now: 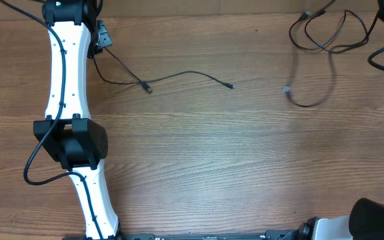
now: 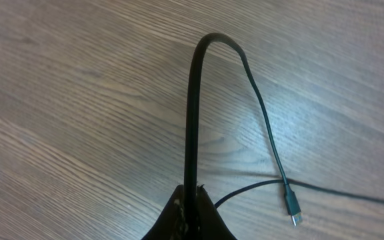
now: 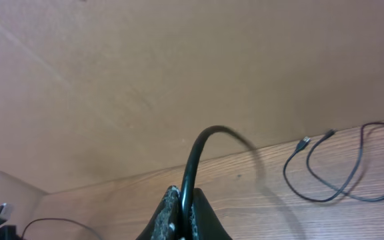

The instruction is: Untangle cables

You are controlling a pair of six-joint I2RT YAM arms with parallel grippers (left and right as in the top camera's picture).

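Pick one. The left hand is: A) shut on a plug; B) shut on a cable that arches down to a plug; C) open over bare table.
B: the left hand is closed on a cable that loops up and drops to its plug on the table.

overhead: straight down, far | left wrist: close on table [image 2: 79, 100] | right wrist: high, faces wall [image 3: 179, 67]

- The left arm [image 1: 65, 67] stretches straight forward, bent at the elbow.
- The left gripper [image 2: 191, 207] is clamped on a cable [image 2: 193, 100].
- The right gripper [image 3: 182, 217] is clamped on a cord [image 3: 195, 157].
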